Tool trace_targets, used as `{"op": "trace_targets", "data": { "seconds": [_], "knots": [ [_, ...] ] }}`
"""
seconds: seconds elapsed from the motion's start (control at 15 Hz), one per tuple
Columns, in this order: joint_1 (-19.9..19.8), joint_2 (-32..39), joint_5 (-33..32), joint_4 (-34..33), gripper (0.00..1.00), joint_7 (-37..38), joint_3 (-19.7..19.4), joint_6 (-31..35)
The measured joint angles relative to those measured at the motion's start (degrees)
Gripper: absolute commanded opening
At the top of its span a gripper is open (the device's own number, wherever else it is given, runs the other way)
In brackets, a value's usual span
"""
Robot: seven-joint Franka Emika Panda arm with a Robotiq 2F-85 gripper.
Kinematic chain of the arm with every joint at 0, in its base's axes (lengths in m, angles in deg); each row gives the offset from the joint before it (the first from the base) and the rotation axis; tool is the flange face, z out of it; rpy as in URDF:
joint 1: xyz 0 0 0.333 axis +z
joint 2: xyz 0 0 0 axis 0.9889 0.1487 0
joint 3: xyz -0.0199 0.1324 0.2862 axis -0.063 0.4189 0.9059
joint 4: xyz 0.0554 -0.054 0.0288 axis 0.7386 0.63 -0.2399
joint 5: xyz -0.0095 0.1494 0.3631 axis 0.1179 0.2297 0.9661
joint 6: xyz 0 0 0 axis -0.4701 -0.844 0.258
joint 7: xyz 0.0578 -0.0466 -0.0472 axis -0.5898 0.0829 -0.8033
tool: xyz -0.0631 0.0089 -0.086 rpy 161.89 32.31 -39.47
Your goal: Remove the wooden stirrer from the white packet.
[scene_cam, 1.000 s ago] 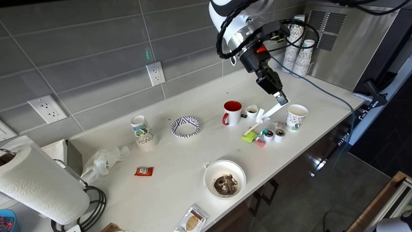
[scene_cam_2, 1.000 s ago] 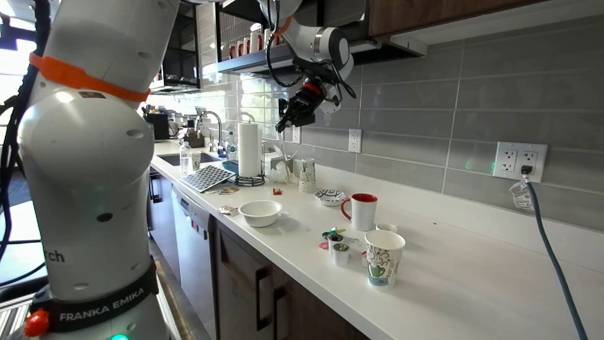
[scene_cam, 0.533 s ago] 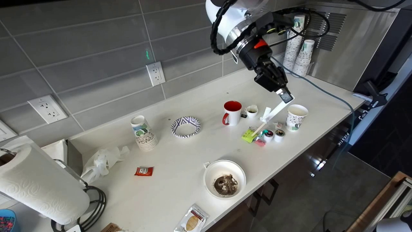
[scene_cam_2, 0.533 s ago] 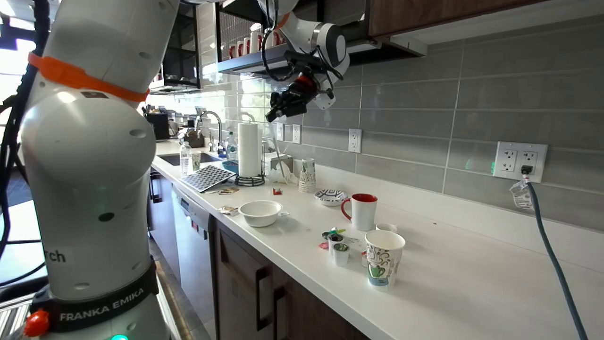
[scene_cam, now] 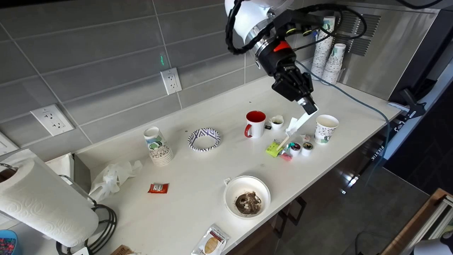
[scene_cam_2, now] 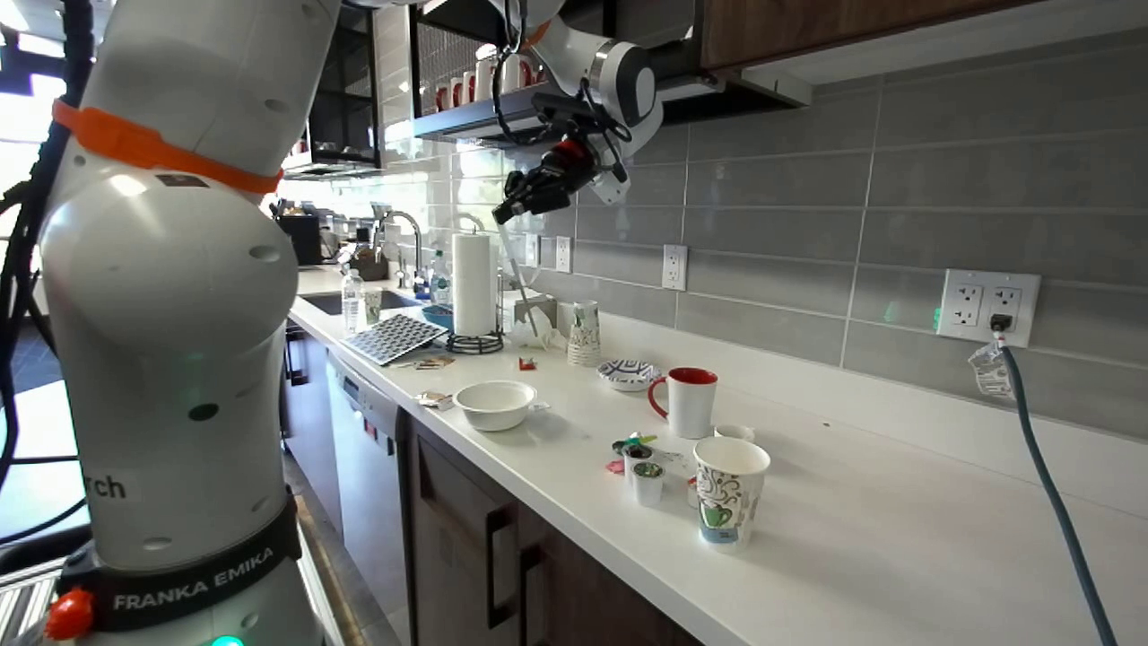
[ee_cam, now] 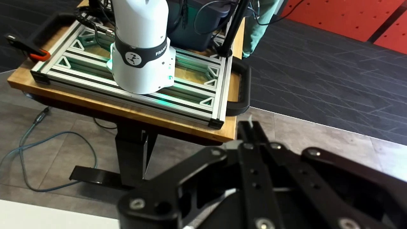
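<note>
my pincer (scene_cam: 309,106) is pinched closed on the upper end of the slim white packet (scene_cam: 301,120), which slants down through the air above the white countertop (scene_cam: 198,170); the wooden stirrer (scene_cam: 282,142) pokes out of its lower end, the rest hidden by the paper.
</note>
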Motion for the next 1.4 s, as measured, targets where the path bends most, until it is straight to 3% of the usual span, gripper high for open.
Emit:
{"op": "trace_targets", "data": {
  "seconds": [0.8,1.2,1.4],
  "knots": [
    [0.34,-0.04,1.98,-0.40,0.00,8.68,-1.25,-3.25],
    [0.61,-0.29,11.22,0.56,0.00,13.94,-1.20,-3.25],
    [0.94,-0.42,11.72,0.87,0.00,14.48,-0.57,-3.25]
  ]
}}
